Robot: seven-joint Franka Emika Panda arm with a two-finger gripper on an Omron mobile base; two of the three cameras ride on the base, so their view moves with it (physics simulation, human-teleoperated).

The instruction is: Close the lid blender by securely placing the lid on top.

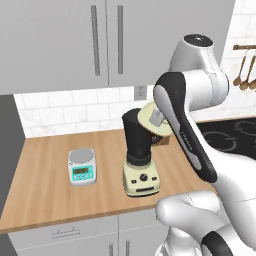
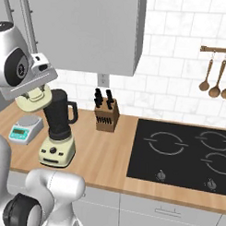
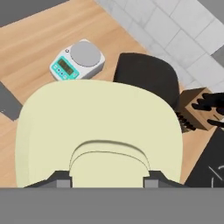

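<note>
The tool (image 3: pixel 103 183) is clamped on the raised knob of the lid (image 3: pixel 98 127), its two dark tips showing on either side of the knob at the bottom of the hand view. The cream-yellow lid is held in the air, tilted, beside and slightly above the mouth of the blender (image 1: pixel 139 150); in the left base view it hangs at the jar's upper right (image 1: pixel 150 119), in the right base view at its upper left (image 2: pixel 34 99). It is not seated on the jar.

Below the lid, the blender's dark jar (image 3: pixel 146 76) stands upright on its cream base with the black dial, resting on the wooden desk (image 1: pixel 45 195). The jar's side handle points toward the knife block (image 2: pixel 107 115), which stands farther back near the tiled wall. A small white scale (image 1: pixel 82 166) with a teal display sits on the desk to the blender's left, apart from it. To the right lies a black cooktop (image 2: pixel 178 156), and wooden spoons (image 2: pixel 217 74) hang on the wall beyond it.
</note>
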